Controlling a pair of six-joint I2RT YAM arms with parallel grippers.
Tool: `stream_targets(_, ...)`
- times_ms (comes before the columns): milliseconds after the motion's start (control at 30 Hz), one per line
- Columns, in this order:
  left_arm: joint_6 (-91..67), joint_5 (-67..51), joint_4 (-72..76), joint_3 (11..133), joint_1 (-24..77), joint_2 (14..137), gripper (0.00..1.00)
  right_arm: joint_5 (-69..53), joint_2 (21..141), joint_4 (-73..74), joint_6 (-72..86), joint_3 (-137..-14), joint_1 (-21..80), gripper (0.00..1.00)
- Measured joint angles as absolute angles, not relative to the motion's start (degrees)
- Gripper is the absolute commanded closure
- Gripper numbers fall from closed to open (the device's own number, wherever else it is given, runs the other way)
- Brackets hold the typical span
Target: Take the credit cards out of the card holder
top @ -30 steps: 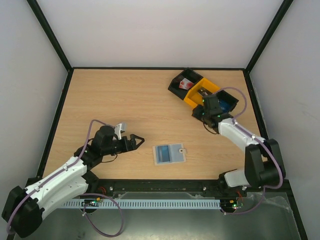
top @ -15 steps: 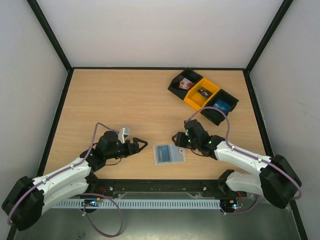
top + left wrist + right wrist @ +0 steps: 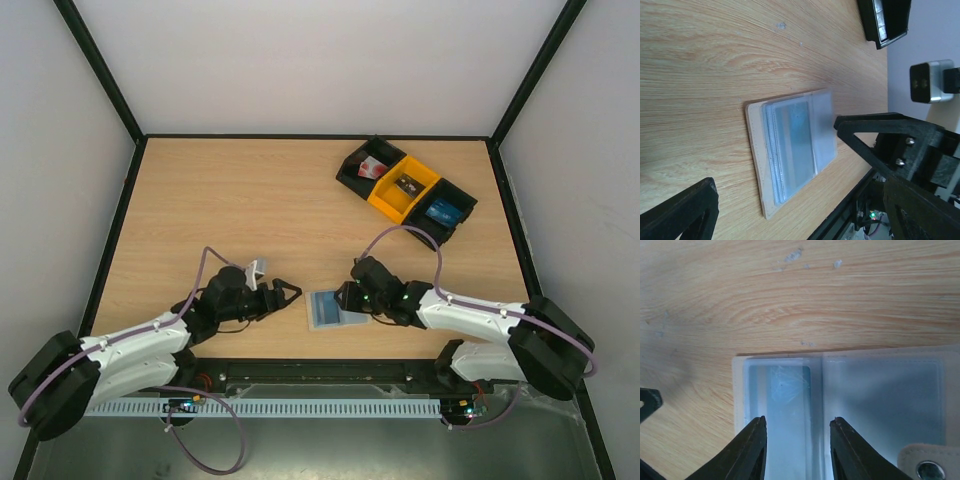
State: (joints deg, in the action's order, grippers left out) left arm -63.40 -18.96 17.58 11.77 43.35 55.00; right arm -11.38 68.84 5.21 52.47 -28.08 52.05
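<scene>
Wooden table (image 3: 250,200) bears the translucent blue-grey plastic card holder (image 3: 328,312) at six o'clock — your right gripper (image 3: 797,422) half-spread over its bright-blue credit card (image 3: 785,395), left gripper (image 3: 288,292) released at nine; pinch card only.

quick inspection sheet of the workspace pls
surface: wooden table, few pale specks
job's things: card holder lying flat, one credit card in its pocket; another blue card in the end black bin
clutter: red-and-white item, small dark item, each in a bin
grippers: left gripper open beside holder; right gripper partly open above holder
cables: purple cables loop over both arms
surroundings: white walls, black frame
</scene>
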Motion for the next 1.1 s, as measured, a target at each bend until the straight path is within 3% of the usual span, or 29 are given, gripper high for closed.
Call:
stream_targets(400,-63.88,-17.58,18.98,11.62,45.36,55.53,0.1,-11.99,73.19,1.41,53.41,-25.89,53.82,0.72)
stream_targets(700,-66.26,-18.06,23.35,9.61,45.36,57.87,0.11,-10.66,76.14,-1.02,53.76,-25.19,55.96,0.98)
stream_targets(1100,-69.01,-20.1,34.57,8.34,45.93,62.65,0.1,-9.1,74.89,-9.85,56.4,-19.73,56.66,0.98)
